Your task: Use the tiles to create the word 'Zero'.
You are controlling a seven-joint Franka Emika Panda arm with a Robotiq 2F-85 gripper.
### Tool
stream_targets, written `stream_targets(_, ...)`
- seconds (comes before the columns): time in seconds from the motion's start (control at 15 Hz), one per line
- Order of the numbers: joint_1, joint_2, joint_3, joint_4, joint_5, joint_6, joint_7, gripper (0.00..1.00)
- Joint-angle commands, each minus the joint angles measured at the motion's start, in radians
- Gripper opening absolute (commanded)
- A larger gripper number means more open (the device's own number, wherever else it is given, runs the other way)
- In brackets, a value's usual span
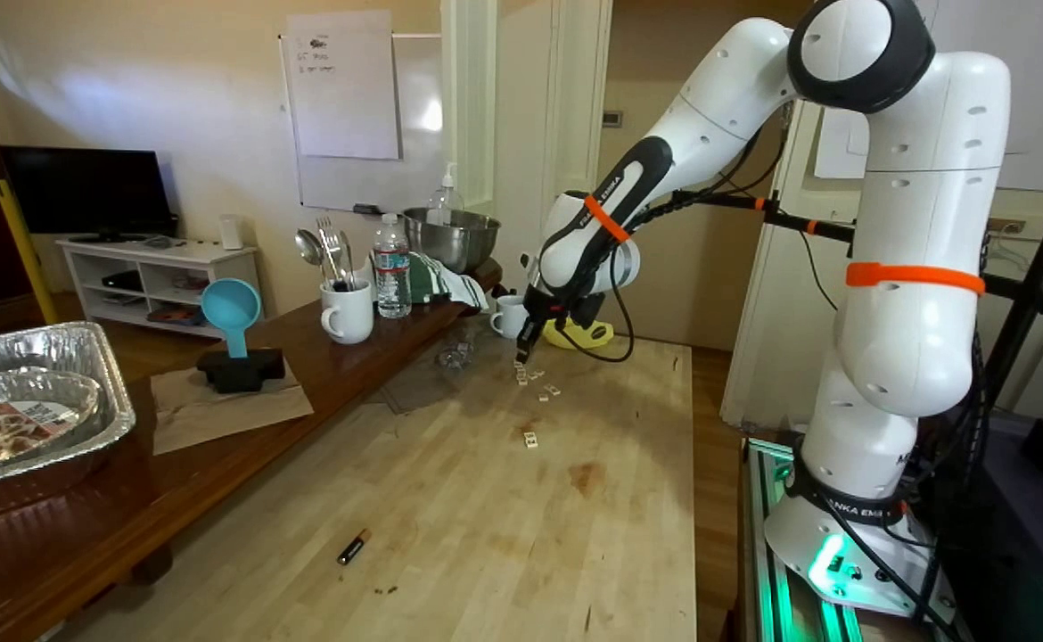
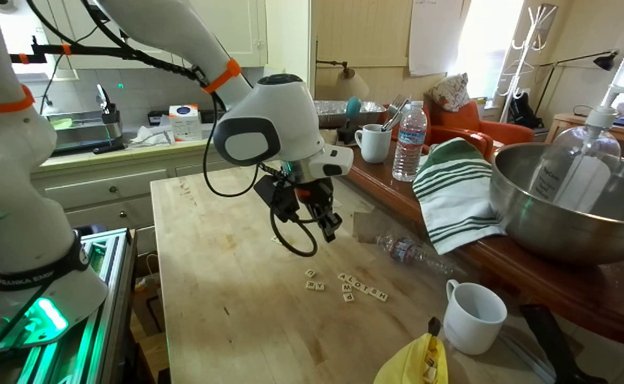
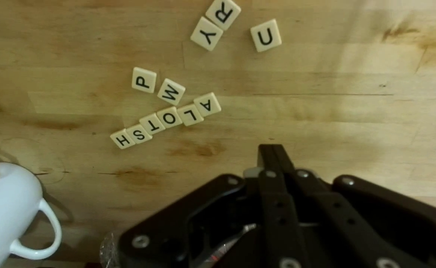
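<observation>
Where grainy, stained wood forms the table (image 2: 237, 341), square cream tiles (image 3: 171, 92) with black letters lie flat, six in a slanting row near the smooth white mug (image 2: 472, 326), others farther from it; the angular pincer (image 3: 275, 156), likewise beyond that row, has its fingertips together.

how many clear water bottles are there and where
2: one clear plastic water bottle stands upright on the brown wooden counter, beside a white mug; a second clear water bottle lies on the pale wooden table. More could be hidden.
</observation>
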Motion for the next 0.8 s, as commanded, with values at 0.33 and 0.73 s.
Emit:
stream_targets(0.33, -0.038, -0.106, -0.006, -0.088, -0.095, -0.093, 0.153, 0.0)
stream_targets(0.73, -0.057, -0.104, -0.021, -0.088, -0.08, -0.117, 0.156, 0.0)
